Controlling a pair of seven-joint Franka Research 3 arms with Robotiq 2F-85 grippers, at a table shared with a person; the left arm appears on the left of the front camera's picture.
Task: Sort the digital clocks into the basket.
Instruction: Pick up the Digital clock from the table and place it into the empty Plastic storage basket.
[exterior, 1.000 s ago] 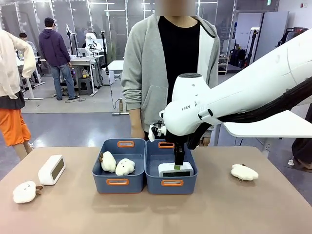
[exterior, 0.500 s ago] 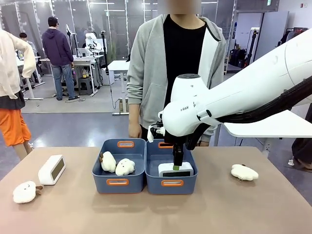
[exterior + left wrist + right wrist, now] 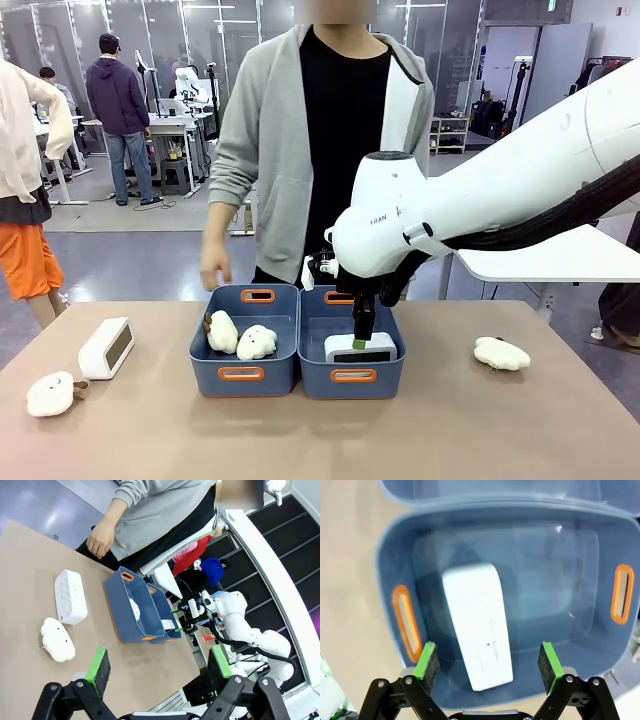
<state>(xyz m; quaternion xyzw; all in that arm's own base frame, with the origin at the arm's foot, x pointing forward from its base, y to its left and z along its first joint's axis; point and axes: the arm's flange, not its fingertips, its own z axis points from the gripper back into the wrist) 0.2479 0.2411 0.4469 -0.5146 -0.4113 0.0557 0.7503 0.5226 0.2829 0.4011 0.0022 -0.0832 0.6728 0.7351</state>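
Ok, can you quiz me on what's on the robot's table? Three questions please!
1. True or false: the right gripper is squeezing a clock.
2. What lies in the left basket? A) two plush toys B) a clock C) a cup
3. How many clocks lie on the table, outside both baskets?

Key
1. False: its jaws stand open above the white clock lying in the right basket.
2. A.
3. One: the second clock, at the robot's left.
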